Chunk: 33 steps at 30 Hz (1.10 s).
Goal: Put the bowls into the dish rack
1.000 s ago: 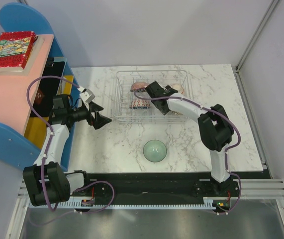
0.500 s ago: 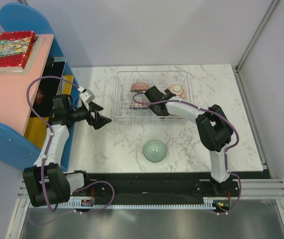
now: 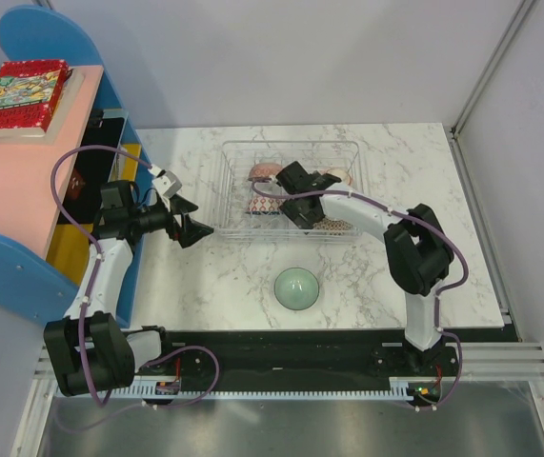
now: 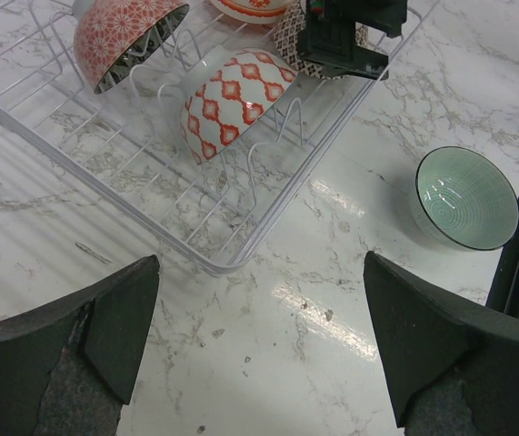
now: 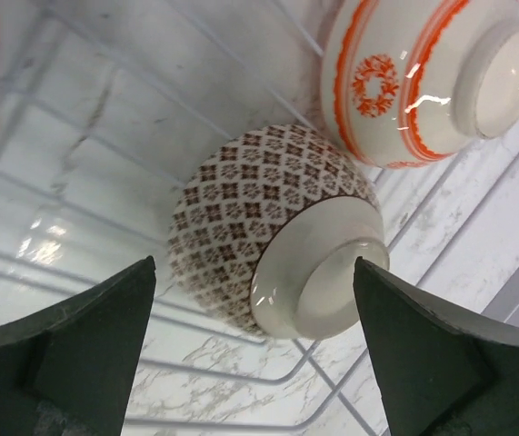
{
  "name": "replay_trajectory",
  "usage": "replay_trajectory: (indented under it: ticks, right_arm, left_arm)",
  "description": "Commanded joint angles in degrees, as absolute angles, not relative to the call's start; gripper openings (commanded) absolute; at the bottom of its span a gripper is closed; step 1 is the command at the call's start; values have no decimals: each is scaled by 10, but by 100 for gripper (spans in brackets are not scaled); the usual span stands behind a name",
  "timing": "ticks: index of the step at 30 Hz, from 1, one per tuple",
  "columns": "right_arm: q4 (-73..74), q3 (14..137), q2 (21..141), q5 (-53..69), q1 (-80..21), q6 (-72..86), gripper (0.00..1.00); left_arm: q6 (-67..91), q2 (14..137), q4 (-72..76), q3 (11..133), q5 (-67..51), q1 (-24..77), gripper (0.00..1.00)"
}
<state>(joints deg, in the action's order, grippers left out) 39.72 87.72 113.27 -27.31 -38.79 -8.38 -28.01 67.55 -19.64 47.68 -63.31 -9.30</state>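
Observation:
The clear dish rack (image 3: 230, 190) holds several bowls: an orange-red floral one (image 3: 264, 171), a red-and-white lattice one (image 3: 262, 202), an orange-striped white one (image 3: 338, 175) and a beige lattice bowl (image 3: 334, 227). My right gripper (image 3: 308, 211) hovers open inside the rack. In the right wrist view it (image 5: 254, 272) straddles the beige lattice bowl (image 5: 259, 204), which lies on its side, without touching it. The mint-green bowl (image 3: 297, 288) sits upright on the table in front of the rack. My left gripper (image 3: 195, 229) is open and empty left of the rack, as the left wrist view (image 4: 259, 272) confirms.
A blue and pink shelf unit (image 3: 24, 190) with a book (image 3: 21, 97) on top stands at the left edge. The left wrist view shows the rack's near corner (image 4: 214, 265), the mint-green bowl (image 4: 466, 195) and the right gripper's black body (image 4: 345, 36).
My right gripper has shifted a little left and nearer inside the rack, and the rack looks slid slightly toward the near edge. The left arm has not moved.

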Motion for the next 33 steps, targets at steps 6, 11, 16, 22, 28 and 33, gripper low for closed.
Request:
replay_trajectory:
  ticks: [6,11,16,22,28,33]
  right_arm:
    - [461,969,1090,-195,-394,-84,97]
    - [446,983,1099,-226,-371,-82,93]
    - [395,977,1121,-265,-348,-81,65]
    - [383,948,1144,-234,-343,-81,30]
    - [397,898,1124,-190,-337,-69,22]
    - [410,859,1084,-166,-330,-69,24]
  left_arm:
    - [-299,660,-192,475,-651,-98,100]
    - [-299,657,-192,474,-652,-98,100]
    - [-300,658,-193,474,-654,-98,100]
    - [-299,658,-192,473,-652,-97,100]
    - [-301,657,-192,472,-652,-98,100]
    - [-301,656,-193,472,-655,-98,100]
